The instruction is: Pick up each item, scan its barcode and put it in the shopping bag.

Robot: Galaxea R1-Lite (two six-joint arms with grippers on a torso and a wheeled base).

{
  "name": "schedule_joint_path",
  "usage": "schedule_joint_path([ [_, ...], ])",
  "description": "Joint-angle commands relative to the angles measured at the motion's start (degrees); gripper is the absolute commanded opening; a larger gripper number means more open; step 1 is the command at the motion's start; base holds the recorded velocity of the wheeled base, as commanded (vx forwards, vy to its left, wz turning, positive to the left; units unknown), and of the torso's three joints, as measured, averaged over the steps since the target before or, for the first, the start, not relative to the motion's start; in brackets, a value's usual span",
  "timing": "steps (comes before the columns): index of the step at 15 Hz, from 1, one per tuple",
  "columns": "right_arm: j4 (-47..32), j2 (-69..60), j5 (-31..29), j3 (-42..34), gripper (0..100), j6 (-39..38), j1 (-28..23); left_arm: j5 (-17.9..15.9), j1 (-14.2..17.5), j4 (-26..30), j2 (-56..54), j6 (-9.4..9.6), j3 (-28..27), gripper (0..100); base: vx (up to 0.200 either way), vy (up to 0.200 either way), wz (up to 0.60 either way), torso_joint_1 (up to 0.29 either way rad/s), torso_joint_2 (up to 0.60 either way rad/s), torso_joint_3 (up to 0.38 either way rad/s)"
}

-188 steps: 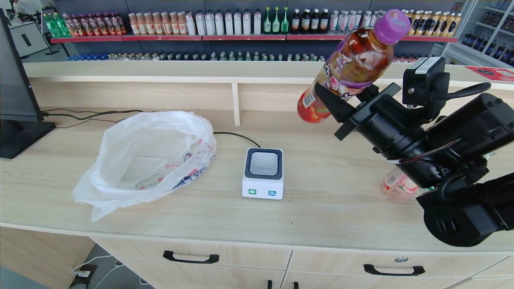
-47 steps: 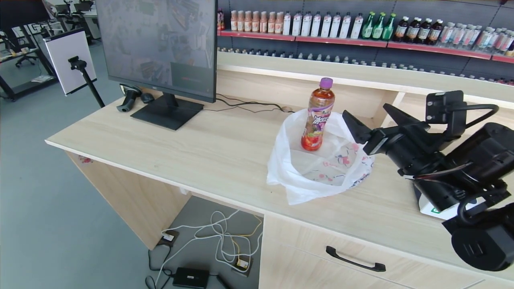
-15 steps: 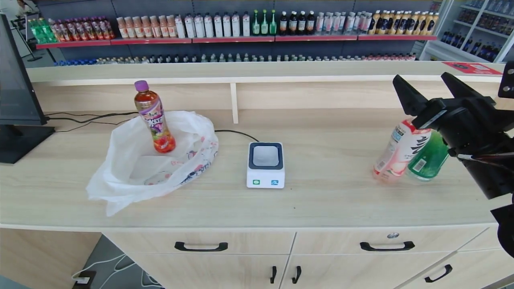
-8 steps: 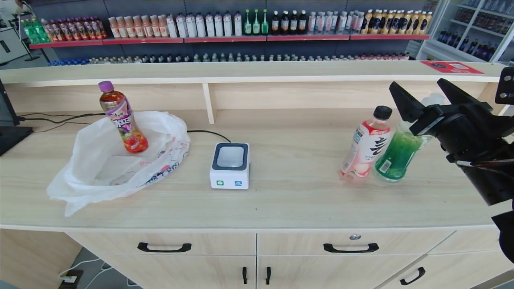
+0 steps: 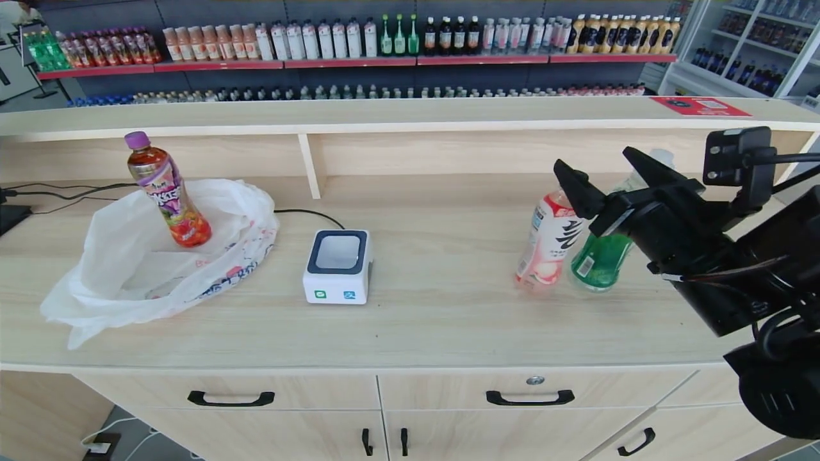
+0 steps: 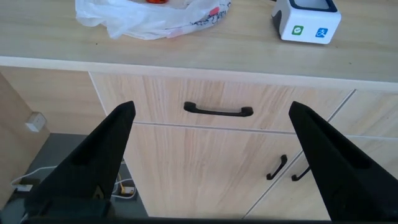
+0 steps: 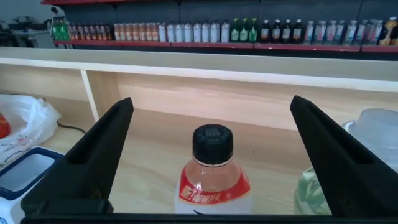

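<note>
So, one down: the purple-capped red tea bottle [image 5: 168, 195] stands in the white plastic shopping bag [image 5: 115, 282], and the right gripper [image 5: 592, 160], spread wide and empty, faces the black-capped pink bottle [image 5: 548, 246] and green bottle [image 5: 599, 259], both apparently unscanned.

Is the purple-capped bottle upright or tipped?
Upright: the bottle stands on its base inside the bag, cap on top.

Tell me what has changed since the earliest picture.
The right gripper let go of the purple-capped bottle, which now stands in the shopping bag, then swung back, open, to the black-capped pink bottle. The scanner, that bottle and the green bottle stayed put.
</note>
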State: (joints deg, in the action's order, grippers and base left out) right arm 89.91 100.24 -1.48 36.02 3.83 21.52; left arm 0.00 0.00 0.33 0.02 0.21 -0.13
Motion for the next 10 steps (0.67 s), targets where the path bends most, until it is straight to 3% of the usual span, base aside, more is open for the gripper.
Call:
schedule_joint_path([
  [1,0.1,2.4,0.0,0.3,100,0.0,0.8,0.0,0.0,0.0,0.1,-0.03,0.0,100,0.000,0.000,0.00,0.000,0.00,0.000],
  [10,0.1,7.6,-0.1,2.6,100,-0.8,-1.7,0.0,0.0,0.0,0.0,-0.03,0.0,100,0.000,0.000,0.00,0.000,0.00,0.000],
])
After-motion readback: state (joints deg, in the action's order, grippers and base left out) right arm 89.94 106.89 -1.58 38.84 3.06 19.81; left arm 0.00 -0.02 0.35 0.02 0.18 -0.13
